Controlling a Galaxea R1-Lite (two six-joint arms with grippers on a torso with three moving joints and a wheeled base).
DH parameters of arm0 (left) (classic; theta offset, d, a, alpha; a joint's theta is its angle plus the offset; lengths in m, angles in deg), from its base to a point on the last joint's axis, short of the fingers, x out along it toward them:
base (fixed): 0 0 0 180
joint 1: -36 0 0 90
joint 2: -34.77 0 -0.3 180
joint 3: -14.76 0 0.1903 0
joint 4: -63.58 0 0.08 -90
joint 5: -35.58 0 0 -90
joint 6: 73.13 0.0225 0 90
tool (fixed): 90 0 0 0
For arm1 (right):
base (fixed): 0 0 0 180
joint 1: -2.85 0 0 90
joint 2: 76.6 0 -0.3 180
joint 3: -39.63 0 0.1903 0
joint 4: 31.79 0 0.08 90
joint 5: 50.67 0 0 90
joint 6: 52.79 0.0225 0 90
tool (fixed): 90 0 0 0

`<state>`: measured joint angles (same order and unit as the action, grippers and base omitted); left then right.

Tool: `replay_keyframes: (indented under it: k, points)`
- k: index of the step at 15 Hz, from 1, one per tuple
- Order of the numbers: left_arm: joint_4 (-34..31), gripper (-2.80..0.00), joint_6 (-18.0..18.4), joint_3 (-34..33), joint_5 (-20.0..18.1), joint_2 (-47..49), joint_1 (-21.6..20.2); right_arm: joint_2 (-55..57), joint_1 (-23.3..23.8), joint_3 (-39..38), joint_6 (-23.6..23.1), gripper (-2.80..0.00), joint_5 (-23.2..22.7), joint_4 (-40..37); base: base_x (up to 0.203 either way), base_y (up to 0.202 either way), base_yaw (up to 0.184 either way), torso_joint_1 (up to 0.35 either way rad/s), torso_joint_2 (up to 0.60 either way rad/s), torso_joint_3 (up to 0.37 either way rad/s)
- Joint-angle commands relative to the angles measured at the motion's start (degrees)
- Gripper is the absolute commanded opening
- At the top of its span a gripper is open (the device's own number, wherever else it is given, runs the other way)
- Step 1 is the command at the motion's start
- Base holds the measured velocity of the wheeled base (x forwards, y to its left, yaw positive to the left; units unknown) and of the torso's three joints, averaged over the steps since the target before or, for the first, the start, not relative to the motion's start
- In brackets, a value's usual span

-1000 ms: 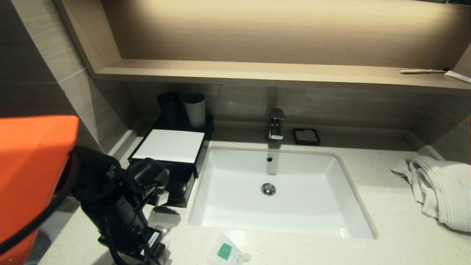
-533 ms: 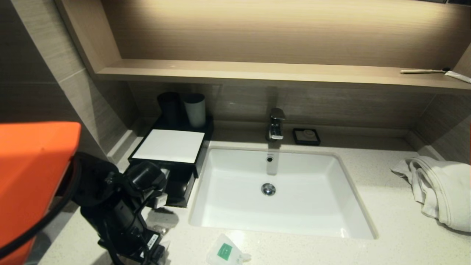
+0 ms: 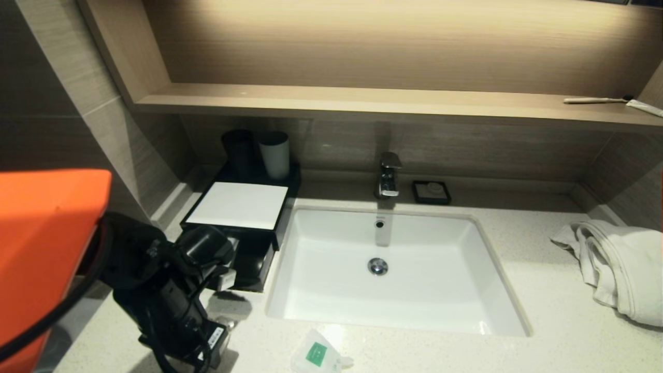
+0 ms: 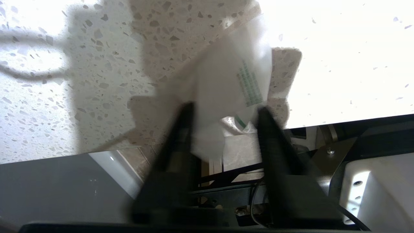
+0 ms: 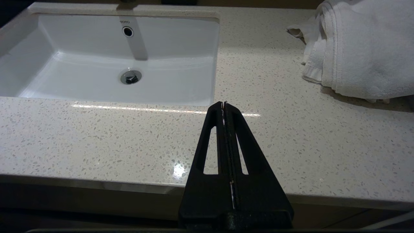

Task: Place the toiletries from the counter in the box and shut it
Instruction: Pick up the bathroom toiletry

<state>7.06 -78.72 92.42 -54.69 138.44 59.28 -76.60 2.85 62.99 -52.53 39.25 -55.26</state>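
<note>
Toiletries are being handled one at a time: the left gripper is closing on a white sachet between its jaws, low over the near left of the desk, just in front of the black box. Compared with a second ago, the arm has hardly moved, so the sachet seems not yet lifted and, by my judgement, is bound for the box's open front. Another packet with a green label is lying near the sink's front rim, still waiting. The right gripper is idling with jaws pressed together over the near desk edge.
</note>
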Motion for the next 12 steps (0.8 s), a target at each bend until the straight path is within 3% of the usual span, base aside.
replay_keyframes:
  k: [1, 6, 12]
  points:
    - [-0.2, -2.80, 0.0, -0.1, 0.0, -0.2, 0.0, 0.0, 0.0, 0.0, 0.0, -2.80, 0.0, 0.0, 0.000, 0.000, 0.000, 0.000, 0.00, 0.000]
    - [-0.2, -2.80, -0.1, 0.1, 0.0, -0.5, 0.0, 0.0, 0.0, 0.0, 0.0, -2.80, 0.0, 0.0, 0.000, 0.000, 0.000, 0.000, 0.00, 0.000]
    - [-0.8, -2.80, -0.3, 0.1, 0.0, -7.8, -0.7, 0.0, 0.0, 0.0, 0.0, -2.80, 0.0, 0.0, 0.000, 0.000, 0.000, 0.000, 0.00, 0.000]
